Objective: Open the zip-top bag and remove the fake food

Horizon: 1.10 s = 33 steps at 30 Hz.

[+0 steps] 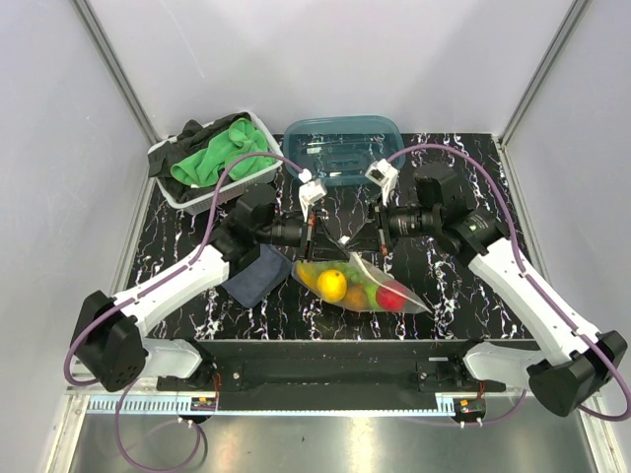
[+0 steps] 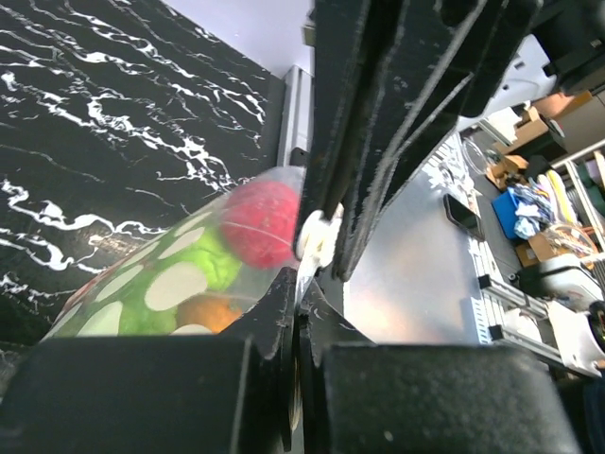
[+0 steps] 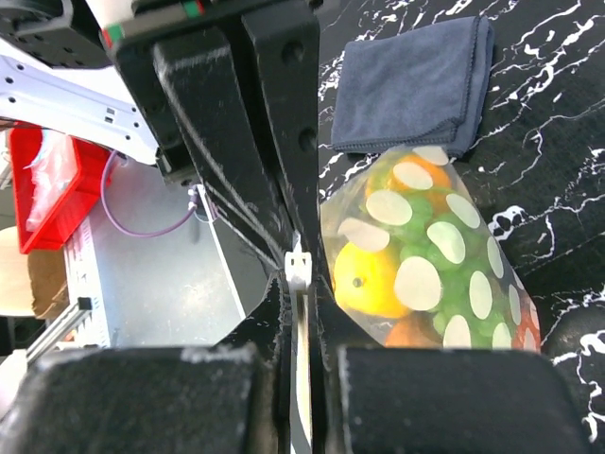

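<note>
Black marble-print table (image 1: 473, 296), pale walls around. Left gripper (image 1: 311, 233) fingers pinched tight on top edge of zip-top bag (image 1: 360, 286). Right gripper (image 1: 375, 233) clamped on same edge, facing it, tips close together. Bag sags from grip at table centre. Fake food (image 1: 332, 285) inside: yellow, green, orange, red. Folded blue cloth (image 1: 254, 276) just left of bag. Teal tub (image 1: 343, 148) behind.

Black marbled table (image 1: 163, 246) carries zip-top bag (image 1: 360, 286), folded blue cloth (image 1: 254, 276), teal tub (image 1: 343, 148), white tray (image 1: 166, 182).
</note>
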{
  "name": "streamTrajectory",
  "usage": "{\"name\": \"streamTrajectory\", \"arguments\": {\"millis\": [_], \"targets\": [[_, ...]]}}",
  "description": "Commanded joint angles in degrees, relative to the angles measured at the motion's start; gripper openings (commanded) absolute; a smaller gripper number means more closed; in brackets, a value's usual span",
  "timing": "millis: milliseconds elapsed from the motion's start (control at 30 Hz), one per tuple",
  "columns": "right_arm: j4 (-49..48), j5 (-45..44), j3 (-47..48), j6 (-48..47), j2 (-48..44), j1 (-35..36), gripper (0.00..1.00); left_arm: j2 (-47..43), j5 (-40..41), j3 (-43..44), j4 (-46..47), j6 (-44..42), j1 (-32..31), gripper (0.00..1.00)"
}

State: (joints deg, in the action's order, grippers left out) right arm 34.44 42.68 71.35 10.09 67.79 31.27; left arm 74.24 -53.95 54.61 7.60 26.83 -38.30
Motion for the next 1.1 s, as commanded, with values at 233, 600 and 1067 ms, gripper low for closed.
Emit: {"name": "streamTrajectory", "arguments": {"millis": [233, 600, 1067], "targets": [[2.2, -1.5, -5.4, 1.5, -7.9, 0.1, 0.00, -3.9, 10.6, 0.8, 5.4, 4.9, 2.4, 0.00], [5.4, -7.9, -11.3, 3.8, -14.6, 0.1, 0.00, -4.2, 19.4, 5.1, 2.8, 6.6, 4.4, 0.00], [5.1, -12.5, -23.5, 17.3, -27.1, 0.1, 0.00, 1.9, 17.8, 10.0, 2.4, 8.3, 12.1, 0.00]]}}
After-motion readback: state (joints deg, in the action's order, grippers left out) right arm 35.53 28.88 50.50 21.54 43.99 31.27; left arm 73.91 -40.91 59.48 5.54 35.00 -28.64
